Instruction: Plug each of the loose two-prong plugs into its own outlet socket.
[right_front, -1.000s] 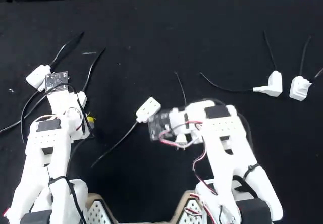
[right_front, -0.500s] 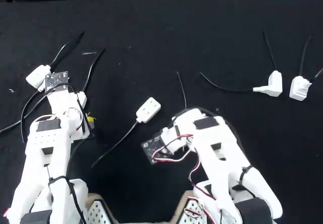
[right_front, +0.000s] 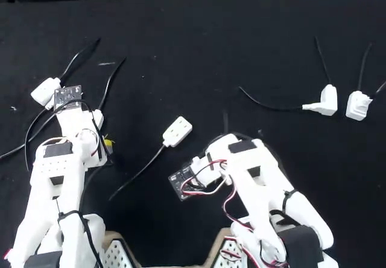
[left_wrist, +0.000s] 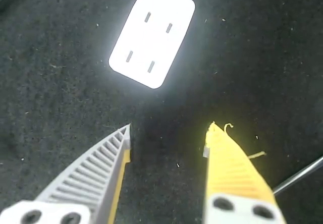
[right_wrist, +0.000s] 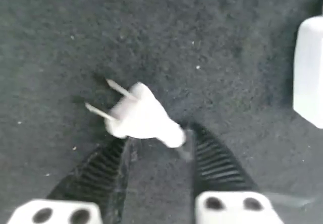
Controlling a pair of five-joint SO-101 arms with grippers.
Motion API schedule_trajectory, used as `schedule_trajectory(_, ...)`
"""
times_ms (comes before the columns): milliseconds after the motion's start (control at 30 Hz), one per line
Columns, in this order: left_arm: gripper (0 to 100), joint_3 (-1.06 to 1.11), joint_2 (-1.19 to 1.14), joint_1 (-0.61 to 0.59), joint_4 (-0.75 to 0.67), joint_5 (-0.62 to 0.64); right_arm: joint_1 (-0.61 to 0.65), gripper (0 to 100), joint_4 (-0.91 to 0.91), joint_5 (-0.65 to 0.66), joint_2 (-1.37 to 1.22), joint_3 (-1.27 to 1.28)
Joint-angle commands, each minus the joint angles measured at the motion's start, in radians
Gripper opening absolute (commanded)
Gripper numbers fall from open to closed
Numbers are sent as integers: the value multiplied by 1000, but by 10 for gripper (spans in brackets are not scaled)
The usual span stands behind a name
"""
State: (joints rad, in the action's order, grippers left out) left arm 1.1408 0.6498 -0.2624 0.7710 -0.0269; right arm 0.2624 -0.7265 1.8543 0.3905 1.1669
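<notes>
From above, two sockets, each with a plug already in it, lie at the right of the black table, well apart from the unfilled centre socket. In the left wrist view, the left gripper gapes, released, near a bare-slotted socket. In the right wrist view, a third plug sits at the right gripper; I cannot tell whether it is clenched. Judging by this, some plugs are plugged in already.
</notes>
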Motion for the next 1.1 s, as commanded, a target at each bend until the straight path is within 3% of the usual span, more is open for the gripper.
schedule_trajectory(0,234,-5,25,-4,-14,6,5,28,0,-135,-16,-41)
schedule_trajectory(300,234,-8,25,-4,-14,6,0,11,-26,-643,-16,-36)
schedule_trajectory(433,234,-8,25,-4,-14,6,29,28,-242,-617,-13,-76)
schedule_trajectory(533,234,-8,25,-4,-14,6,51,133,-385,-620,7,-134)
schedule_trajectory(667,234,-10,25,-4,-14,6,54,224,-362,-614,30,-137)
schedule_trajectory(800,234,-10,25,-4,-14,6,72,226,-345,-618,28,-136)
schedule_trajectory(1067,234,-5,25,-4,-12,6,226,226,-341,-620,33,-113)
